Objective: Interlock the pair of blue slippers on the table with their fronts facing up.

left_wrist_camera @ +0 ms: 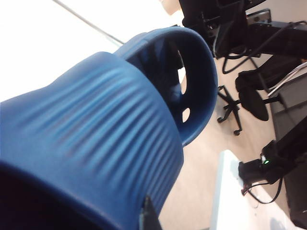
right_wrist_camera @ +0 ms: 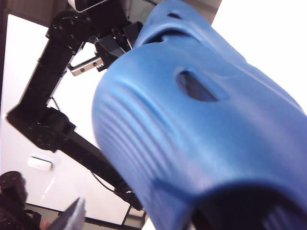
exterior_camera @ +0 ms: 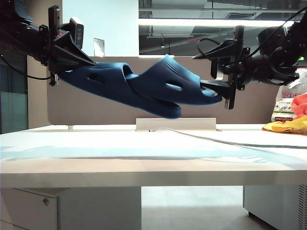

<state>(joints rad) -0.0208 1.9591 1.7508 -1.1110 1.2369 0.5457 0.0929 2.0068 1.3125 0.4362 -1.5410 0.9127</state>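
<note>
Slippers (exterior_camera: 144, 88) hang interlocked above off-white table (exterior_camera: 96, 143), divider behind.

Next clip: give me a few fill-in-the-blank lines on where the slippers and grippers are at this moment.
1. The two dark blue moulded rubber slippers hang ___ the off-white table, not on it.
2. The left gripper is ___ on the slipper end at the exterior view's left.
3. The right gripper has its jaws ___ around the other end.

Missing words: above; shut; open

A ceiling light strip (exterior_camera: 211, 22) glares overhead — the table (exterior_camera: 96, 139) is washed nearly white, both wrist views blown out behind close, soft-focus slippers (left_wrist_camera: 96, 143).
</note>
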